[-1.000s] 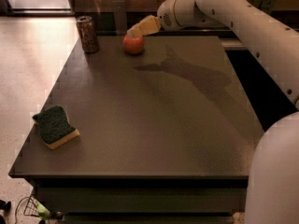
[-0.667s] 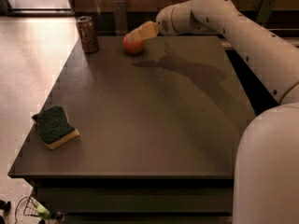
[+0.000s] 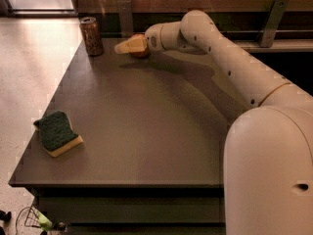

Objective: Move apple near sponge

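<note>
We see the pincer (image 3: 128, 46) low at the far edge of the tabletop (image 3: 146, 126), lying across the apple (image 3: 141, 53), which sits mostly hidden behind it, near the can (image 3: 91, 35) on its right; we cannot tell whether the pincer is apart or clamped on the fruit. The sponge (image 3: 56, 132) rests well apart at the near left corner, close to the left edge, green side up. A broad open stretch of tabletop runs between them, while the arm (image 3: 220, 50) reaches in from the right.
</note>
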Controlling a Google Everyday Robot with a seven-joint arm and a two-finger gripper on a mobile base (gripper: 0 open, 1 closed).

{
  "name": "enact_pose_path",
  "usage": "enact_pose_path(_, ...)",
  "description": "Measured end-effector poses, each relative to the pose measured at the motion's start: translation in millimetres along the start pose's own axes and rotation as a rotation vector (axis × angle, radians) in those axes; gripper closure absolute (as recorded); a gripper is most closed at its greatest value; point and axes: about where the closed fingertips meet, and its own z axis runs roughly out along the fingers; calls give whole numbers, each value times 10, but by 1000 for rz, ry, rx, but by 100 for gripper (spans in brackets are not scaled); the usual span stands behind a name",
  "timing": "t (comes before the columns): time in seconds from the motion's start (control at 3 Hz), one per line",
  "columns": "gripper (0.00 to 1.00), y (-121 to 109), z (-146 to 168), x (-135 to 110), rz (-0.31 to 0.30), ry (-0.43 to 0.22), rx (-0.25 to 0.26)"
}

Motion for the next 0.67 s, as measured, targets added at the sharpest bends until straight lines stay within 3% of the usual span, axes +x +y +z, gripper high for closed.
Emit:
enact_pose_path(0.33, 19, 209, 25, 45, -11, -14, -28)
enact_pose_path(0.67, 42, 265, 71, 88, -9, -9, -39)
